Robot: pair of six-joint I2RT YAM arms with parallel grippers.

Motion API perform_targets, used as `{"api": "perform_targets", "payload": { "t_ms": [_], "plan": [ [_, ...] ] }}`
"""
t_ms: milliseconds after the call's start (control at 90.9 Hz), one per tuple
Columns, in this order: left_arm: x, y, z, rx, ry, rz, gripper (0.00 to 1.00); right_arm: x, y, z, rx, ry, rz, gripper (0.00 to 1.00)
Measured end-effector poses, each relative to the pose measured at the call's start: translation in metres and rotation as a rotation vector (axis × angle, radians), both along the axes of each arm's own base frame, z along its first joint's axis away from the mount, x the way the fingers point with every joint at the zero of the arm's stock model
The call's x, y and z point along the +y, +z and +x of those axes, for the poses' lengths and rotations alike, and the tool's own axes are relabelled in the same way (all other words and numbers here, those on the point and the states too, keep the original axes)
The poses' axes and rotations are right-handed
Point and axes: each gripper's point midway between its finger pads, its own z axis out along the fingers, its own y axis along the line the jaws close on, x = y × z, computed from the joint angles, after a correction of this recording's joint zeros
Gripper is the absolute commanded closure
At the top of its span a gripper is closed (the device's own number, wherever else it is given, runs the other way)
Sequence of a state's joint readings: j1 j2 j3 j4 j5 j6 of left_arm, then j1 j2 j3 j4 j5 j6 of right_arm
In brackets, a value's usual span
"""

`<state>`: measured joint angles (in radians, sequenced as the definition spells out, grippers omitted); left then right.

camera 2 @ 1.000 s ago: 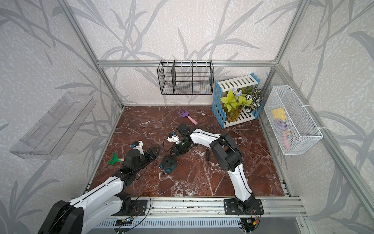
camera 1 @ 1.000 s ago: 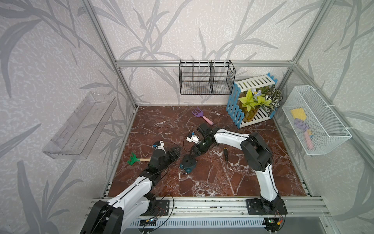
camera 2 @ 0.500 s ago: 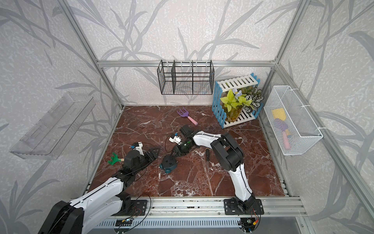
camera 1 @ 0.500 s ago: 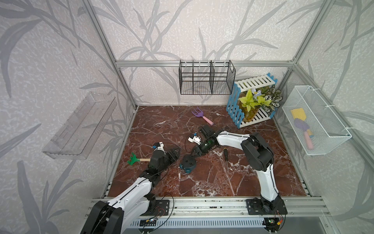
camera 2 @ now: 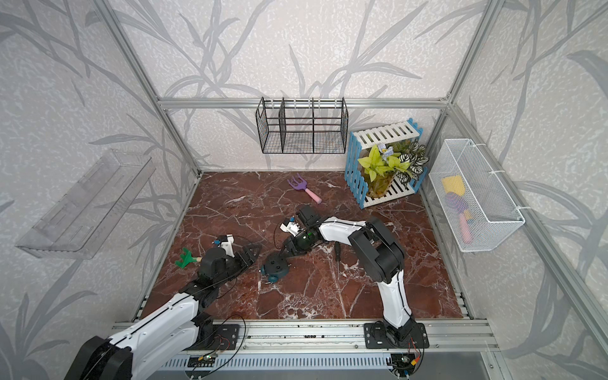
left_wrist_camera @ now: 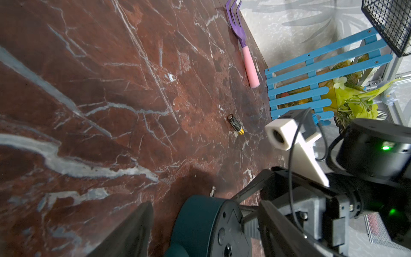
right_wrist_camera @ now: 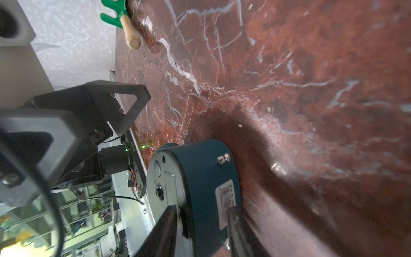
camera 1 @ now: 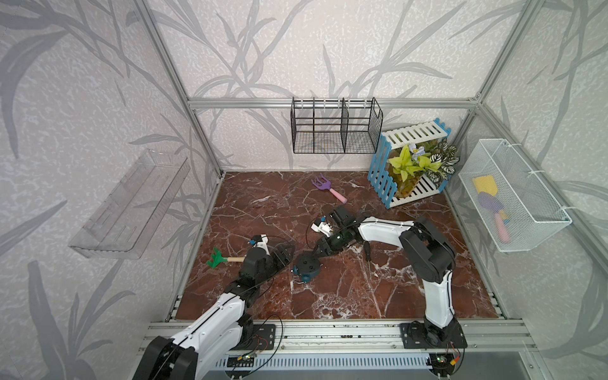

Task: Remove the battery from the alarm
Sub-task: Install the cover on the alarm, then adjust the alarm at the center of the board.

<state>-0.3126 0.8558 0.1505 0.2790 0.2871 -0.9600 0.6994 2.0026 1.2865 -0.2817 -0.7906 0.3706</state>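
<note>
Alarm clock [camera 1: 306, 266]: back-up on bench [camera 1: 362, 296] | battery [left_wrist_camera: 235, 124]: loose on bench, apart | right tool [camera 1: 321, 252]: straddles clock rim, clamp unclear | left tool [camera 1: 287, 257]: wide, empty | advice: release gently, clear of battery.

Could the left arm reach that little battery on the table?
Probably yes: the battery lies alone on bare table, and the left gripper is open and empty. The alarm sits close in front, so it must pass beside it.
</note>
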Motion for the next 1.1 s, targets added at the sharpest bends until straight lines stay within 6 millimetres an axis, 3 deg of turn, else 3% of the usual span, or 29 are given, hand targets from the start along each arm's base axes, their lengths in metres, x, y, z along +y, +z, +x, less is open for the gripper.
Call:
{"api": "perform_targets", "payload": {
  "t_ms": [77,242,330,396,517,583,858,1100],
  "plan": [
    [-0.001,0.001,-0.006,0.01,-0.014,-0.003,0.31,-0.003,0.03,0.01,-0.121,-0.036,0.006,0.57],
    [0.002,0.0,-0.02,0.029,-0.033,0.011,0.52,-0.026,0.13,0.015,-0.507,-0.142,0.151,0.55],
    [0.001,-0.007,-0.027,0.057,-0.042,0.006,0.64,-0.044,0.156,0.007,-0.647,-0.21,0.22,0.55],
    [0.001,-0.016,-0.034,0.101,-0.046,0.006,0.65,-0.053,0.149,0.005,-0.67,-0.246,0.214,0.55],
    [0.0,-0.028,-0.043,0.165,-0.06,0.01,0.65,-0.063,0.106,0.003,-0.609,-0.28,0.126,0.55],
    [-0.001,-0.033,-0.047,0.191,-0.069,0.009,0.65,-0.067,0.092,0.002,-0.585,-0.292,0.094,0.55],
    [-0.008,-0.056,-0.06,0.3,-0.103,0.003,0.68,-0.069,0.096,0.005,-0.598,-0.313,0.094,0.55],
    [-0.019,-0.053,-0.062,0.296,-0.147,-0.022,0.71,-0.069,0.096,0.005,-0.599,-0.314,0.095,0.55]
  ]
}}
